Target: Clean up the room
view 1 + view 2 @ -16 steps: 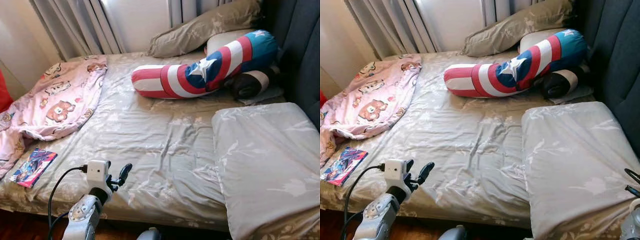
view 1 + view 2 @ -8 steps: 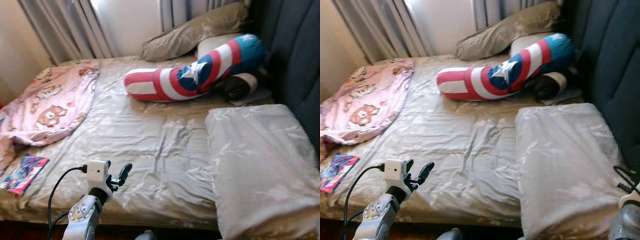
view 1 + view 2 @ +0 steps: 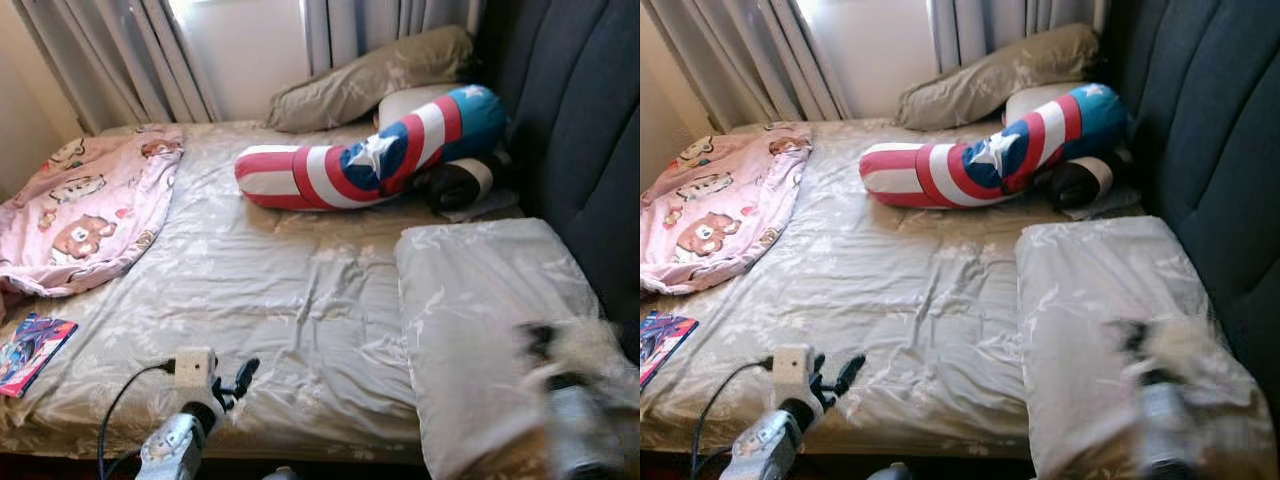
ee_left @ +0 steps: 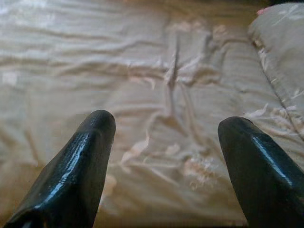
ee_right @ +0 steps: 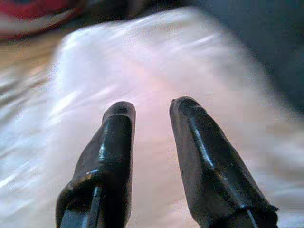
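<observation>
My left end effector [image 3: 238, 378] hangs over the bed's [image 3: 300, 290] near edge, fingers spread wide and empty; my right end effector [image 5: 151, 110], blurred, sits above the grey pillow [image 3: 480, 320] at near right, fingers narrowly parted, gripping nothing. At near left lies a comic book [image 3: 30, 340], beyond it a pink blanket [image 3: 80, 205], with a striped bolster [image 3: 370, 155] far right.

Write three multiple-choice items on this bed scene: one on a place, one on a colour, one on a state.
1. Where does the comic book lie?
A. on the grey pillow
B. near the bed's left edge, by the pink blanket
C. against the headboard

2. The long bolster is:
A. red, white and blue
B. green
C. plain grey

3. The left gripper has its fingers:
A. shut on the sheet
B. holding the book
C. spread apart, empty

Answers: 1 B, it lies below the blanket; 2 A, stripes and a star; 3 C, the sheet shows between them.
</observation>
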Tool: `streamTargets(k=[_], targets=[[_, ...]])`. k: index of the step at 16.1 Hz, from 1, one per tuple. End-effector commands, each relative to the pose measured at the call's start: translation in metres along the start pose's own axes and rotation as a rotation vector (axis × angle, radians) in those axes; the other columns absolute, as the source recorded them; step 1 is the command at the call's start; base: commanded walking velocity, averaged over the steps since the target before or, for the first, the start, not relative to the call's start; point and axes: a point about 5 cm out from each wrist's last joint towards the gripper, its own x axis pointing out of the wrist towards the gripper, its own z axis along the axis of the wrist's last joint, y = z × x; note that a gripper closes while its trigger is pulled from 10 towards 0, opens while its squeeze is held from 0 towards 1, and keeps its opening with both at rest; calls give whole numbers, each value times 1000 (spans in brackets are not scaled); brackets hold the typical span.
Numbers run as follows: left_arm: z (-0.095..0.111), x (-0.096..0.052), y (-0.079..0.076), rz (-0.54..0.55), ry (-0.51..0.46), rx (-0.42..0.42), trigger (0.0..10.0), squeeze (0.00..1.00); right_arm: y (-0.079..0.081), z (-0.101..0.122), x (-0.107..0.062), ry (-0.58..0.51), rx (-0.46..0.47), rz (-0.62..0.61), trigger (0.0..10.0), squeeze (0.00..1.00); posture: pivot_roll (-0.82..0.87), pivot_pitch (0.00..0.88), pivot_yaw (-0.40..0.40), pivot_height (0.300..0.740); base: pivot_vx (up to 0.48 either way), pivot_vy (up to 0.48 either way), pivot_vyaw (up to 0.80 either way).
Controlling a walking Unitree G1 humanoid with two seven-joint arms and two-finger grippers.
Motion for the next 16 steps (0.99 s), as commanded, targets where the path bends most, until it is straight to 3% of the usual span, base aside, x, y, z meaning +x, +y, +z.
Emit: streamTargets(k=[1,3,5,7,12,16], targets=[[-4,-1,5,29,19,0,10000,0,5,-13,-4,57,-12,22,10000,0,-26,0,56,661,0,0,0],[-17,-2,6,43,89,5,10000,0,23,-48,-20,201,-62,103,10000,0,-30,0,51,661,0,0,0],[-32,-10,13,81,158,-10,10000,0,13,-73,-36,314,-24,55,10000,0,-26,0,44,661,0,0,0],[-47,-17,17,108,237,-5,10000,0,11,-83,-43,363,-27,34,10000,0,-33,0,38,680,0,0,0],[-68,-28,17,173,329,-31,10000,0,30,-102,-55,476,-99,119,10000,0,-40,0,29,740,0,0,0],[-80,-38,19,190,389,-34,10000,0,35,-110,-61,512,-67,94,10000,0,-32,0,23,740,0,0,0]])
